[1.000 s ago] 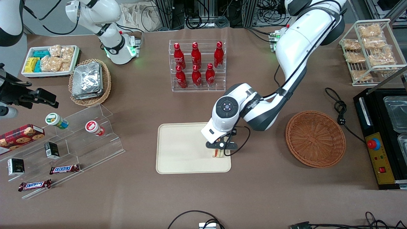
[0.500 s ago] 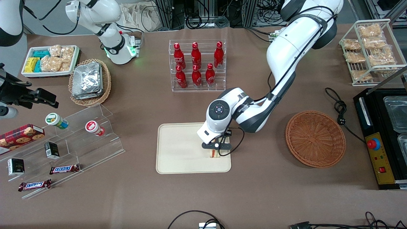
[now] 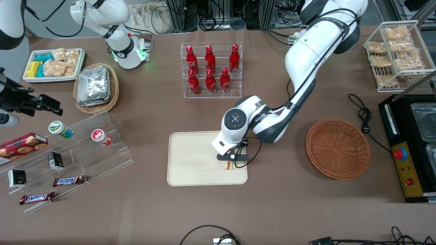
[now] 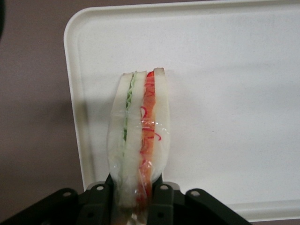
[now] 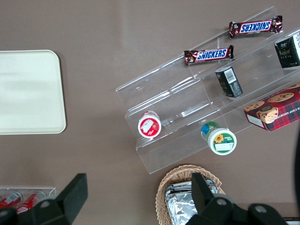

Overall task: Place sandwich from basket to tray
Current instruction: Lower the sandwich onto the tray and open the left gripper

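Front view, hand (image 3: 230, 164) clamped on sandwich (image 3: 229, 165) over tray (image 3: 190, 163), basket (image 3: 338, 148) nearby

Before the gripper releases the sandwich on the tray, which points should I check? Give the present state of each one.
1. Gripper shut on the sandwich: ok.
2. Sandwich above the tray, inside its rim: ok.
3. Sandwich touching the tray floor: cannot tell.
4. Tray area around the sandwich bare: ok.
5. Sandwich out of the basket: ok.
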Tool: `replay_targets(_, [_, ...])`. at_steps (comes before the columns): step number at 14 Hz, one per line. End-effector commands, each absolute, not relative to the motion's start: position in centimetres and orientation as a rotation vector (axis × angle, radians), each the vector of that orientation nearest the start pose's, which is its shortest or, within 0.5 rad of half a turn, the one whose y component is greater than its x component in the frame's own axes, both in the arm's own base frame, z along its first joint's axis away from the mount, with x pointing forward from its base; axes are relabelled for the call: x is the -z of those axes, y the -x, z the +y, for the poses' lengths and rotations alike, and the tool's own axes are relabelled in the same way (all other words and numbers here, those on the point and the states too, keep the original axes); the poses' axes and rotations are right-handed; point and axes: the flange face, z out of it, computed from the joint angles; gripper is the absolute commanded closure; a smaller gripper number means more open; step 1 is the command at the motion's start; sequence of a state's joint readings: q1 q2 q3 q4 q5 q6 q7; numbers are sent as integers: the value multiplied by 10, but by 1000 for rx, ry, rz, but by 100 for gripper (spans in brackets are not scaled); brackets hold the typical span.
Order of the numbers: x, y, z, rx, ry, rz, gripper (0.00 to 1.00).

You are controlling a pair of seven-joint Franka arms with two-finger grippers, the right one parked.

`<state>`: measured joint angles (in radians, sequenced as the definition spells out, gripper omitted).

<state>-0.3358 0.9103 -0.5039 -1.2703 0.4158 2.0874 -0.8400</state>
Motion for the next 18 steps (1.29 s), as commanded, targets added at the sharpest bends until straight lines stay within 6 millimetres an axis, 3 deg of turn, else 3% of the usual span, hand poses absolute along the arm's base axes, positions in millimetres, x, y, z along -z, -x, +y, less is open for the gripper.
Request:
replay_targets(1, [-241, -584, -479, 19, 3175, 14, 42])
replay_targets(4, [-238, -584, -480, 26, 3188, -59, 3])
replay_targets(8, [-258, -596, -472, 62, 3194, -180, 0])
replay_targets(11, [-306, -602, -467, 153, 3195, -329, 0])
replay_targets(12, [-316, -615, -447, 167, 3166, -384, 0])
replay_targets(14, [-352, -619, -433, 201, 3122, -414, 0])
replay_targets(18, [-412, -654, -348, 219, 3054, -615, 0])
